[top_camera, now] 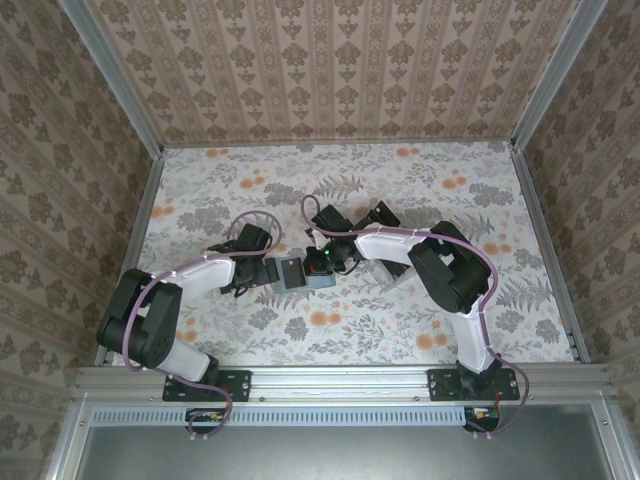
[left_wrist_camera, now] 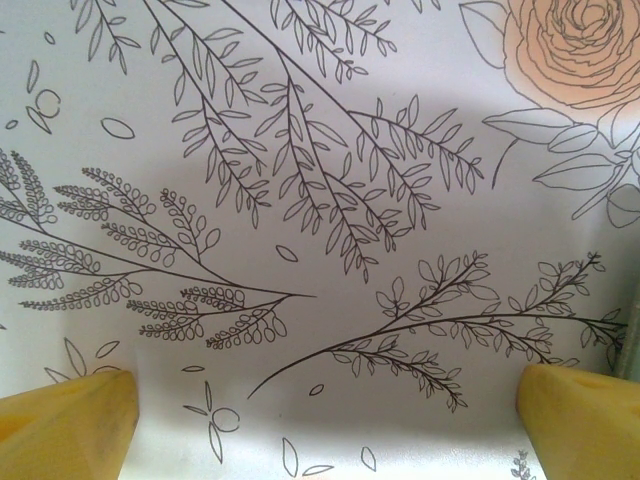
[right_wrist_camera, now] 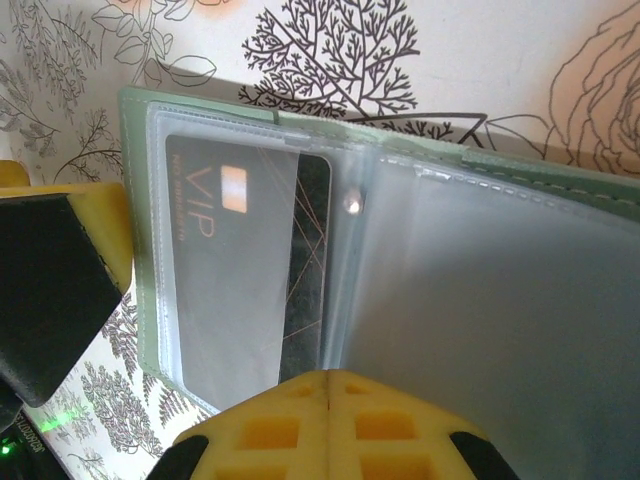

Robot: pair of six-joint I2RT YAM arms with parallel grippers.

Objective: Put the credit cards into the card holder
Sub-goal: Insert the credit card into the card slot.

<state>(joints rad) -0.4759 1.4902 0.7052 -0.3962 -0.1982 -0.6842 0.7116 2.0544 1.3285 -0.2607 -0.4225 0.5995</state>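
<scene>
We see the holder [top_camera: 298, 272] lying open mid-bench [left_wrist_camera: 300, 100], 1 VIP card [right_wrist_camera: 230, 290] in its clear sleeve. The right jaws are together at its edge; we cannot tell whether they pinch anything. The left jaws gape just left of it. Dark cards [top_camera: 384, 213] lie farther back.

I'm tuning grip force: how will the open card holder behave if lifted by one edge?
The card holder lies open like a booklet, so it would probably hinge and droop at its fold. Its clear sleeves look thin and glossy, likely floppy and slippery. Being flat, it should slide rather than tip when pushed.
</scene>
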